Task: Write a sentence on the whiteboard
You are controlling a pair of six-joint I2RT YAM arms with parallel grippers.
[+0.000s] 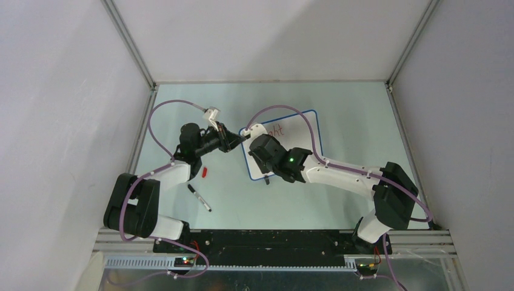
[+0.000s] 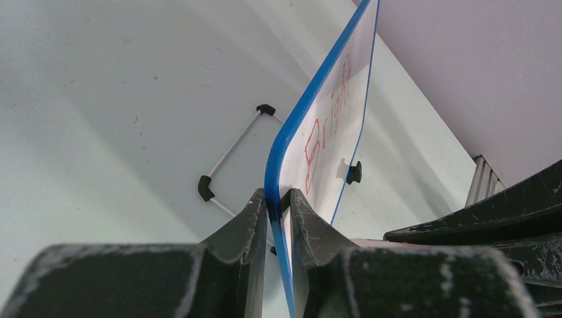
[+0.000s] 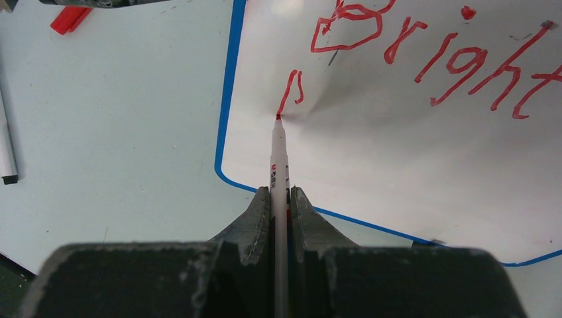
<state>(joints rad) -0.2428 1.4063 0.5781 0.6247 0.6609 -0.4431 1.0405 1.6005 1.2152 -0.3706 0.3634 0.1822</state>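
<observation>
Robot lab cell; white wall panels [image 1: 60, 91], aluminium frame [image 1: 130, 42].

Right gripper [image 3: 280, 196] pinches a marker [image 3: 279, 156], its red tip pressed to the whiteboard [image 3: 397, 172] just ahead, at two short strokes [image 3: 286, 89]; the sentence [image 3: 437, 64] reads "Bright" farther ahead and right

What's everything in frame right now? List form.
whiteboard: 1, white with blue rim, table centre
sentence: red, "Bright" plus first strokes of a second line, on the whiteboard
red marker: 1, white barrel, tip at the whiteboard
cap: 1, red, table left of the whiteboard
spare marker: 1, black and white, table near left arm
table: 1, pale green
left hand: black, shut on the whiteboard's edge
right hand: black, shut on the red marker
</observation>
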